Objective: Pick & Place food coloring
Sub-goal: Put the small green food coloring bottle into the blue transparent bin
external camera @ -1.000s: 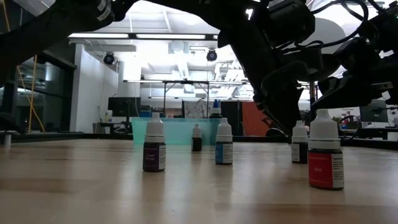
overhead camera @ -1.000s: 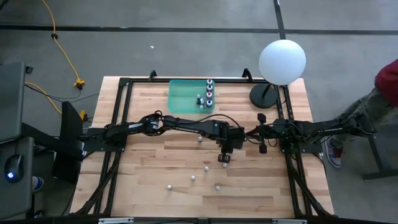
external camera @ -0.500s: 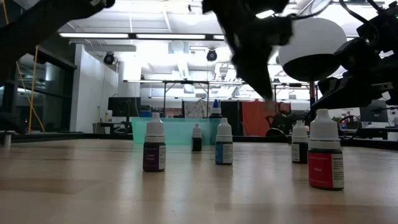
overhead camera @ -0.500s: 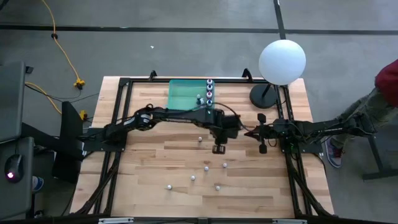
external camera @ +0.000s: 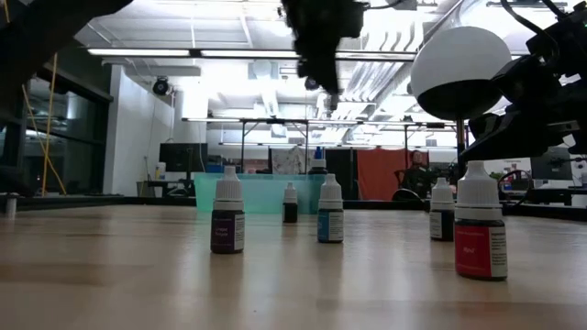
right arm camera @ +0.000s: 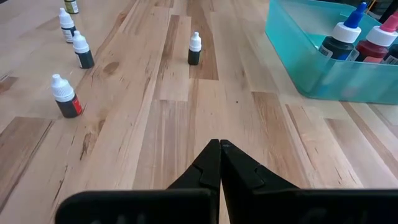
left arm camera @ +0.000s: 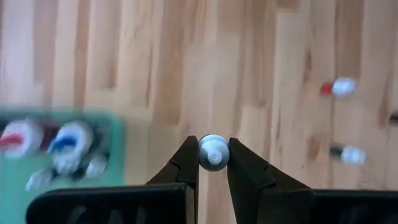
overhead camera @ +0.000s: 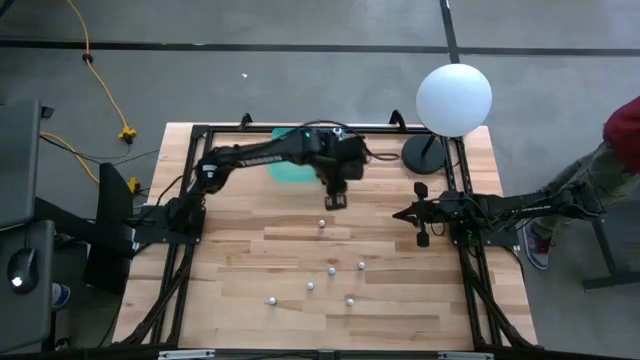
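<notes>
Left gripper [left arm camera: 213, 163] pinches a food coloring bottle [left arm camera: 213, 151] by its cap, carried high w/ the green bin [left arm camera: 62, 155] just beside & below, prob. for drop-in; right gripper [right arm camera: 219, 147] waits, fingers closed, empty.

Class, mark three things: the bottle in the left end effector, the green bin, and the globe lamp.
bottle [left arm camera: 213, 152], left wrist view, on its white cap.
green bin [right arm camera: 292, 53], right wrist view, on its near wall.
globe lamp [overhead camera: 453, 98], high view, on the globe's middle.

table: your wood-plank top [overhead camera: 240, 270]
on it: teal bin [overhead camera: 285, 168], lamp base [overhead camera: 420, 155], six loose bottles [overhead camera: 331, 270]
</notes>
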